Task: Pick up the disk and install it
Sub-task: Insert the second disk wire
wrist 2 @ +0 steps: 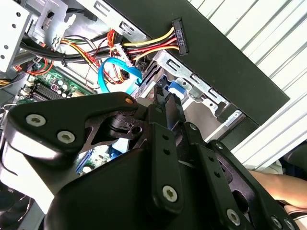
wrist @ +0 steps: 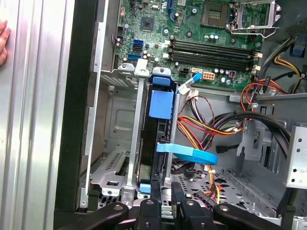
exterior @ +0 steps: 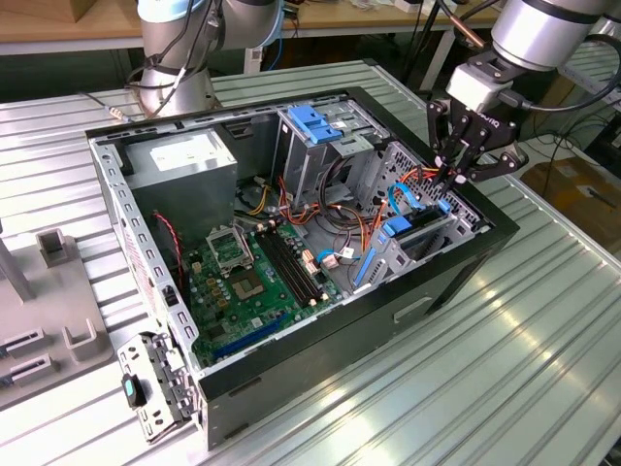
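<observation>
The disk (exterior: 423, 229) stands on edge inside the metal drive bay at the open computer case's side on the exterior view's right, blue rail (wrist: 160, 103) uppermost. In the first wrist view its dark edge runs along the bay toward the gripper (wrist: 166, 188). My gripper (exterior: 451, 181) hangs just over the disk's end by the case wall, a small gap above the blue tab (exterior: 443, 206). In the second wrist view the gripper (wrist 2: 168, 104) points at that blue tab (wrist 2: 173, 89).
A grey power-supply box (exterior: 184, 160) and a blue-topped metal cage (exterior: 315, 121) fill the case's back. The green motherboard (exterior: 252, 282) lies at the bottom. Loose cables and a blue ribbon cable (wrist: 189, 153) lie beside the bay. A person's hand (wrist: 2, 43) rests outside the case.
</observation>
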`<state>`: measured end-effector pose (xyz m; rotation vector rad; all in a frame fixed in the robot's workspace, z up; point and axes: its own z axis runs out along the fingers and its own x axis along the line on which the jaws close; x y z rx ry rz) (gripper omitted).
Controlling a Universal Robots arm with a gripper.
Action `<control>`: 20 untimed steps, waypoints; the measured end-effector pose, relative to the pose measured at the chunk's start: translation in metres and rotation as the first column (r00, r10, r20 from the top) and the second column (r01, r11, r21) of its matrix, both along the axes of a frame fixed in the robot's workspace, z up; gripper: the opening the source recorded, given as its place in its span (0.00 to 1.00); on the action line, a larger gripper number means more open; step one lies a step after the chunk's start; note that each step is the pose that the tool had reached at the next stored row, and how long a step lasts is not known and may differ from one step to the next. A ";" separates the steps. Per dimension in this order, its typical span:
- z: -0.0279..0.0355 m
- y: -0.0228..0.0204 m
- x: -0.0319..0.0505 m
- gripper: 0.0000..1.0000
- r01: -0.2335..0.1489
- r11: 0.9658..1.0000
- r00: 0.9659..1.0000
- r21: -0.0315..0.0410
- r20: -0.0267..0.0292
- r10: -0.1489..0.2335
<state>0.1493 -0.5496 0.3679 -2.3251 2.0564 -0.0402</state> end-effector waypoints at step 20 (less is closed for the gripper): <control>0.0000 0.0029 0.0194 0.24 -0.073 0.997 0.997 0.000 0.000 0.073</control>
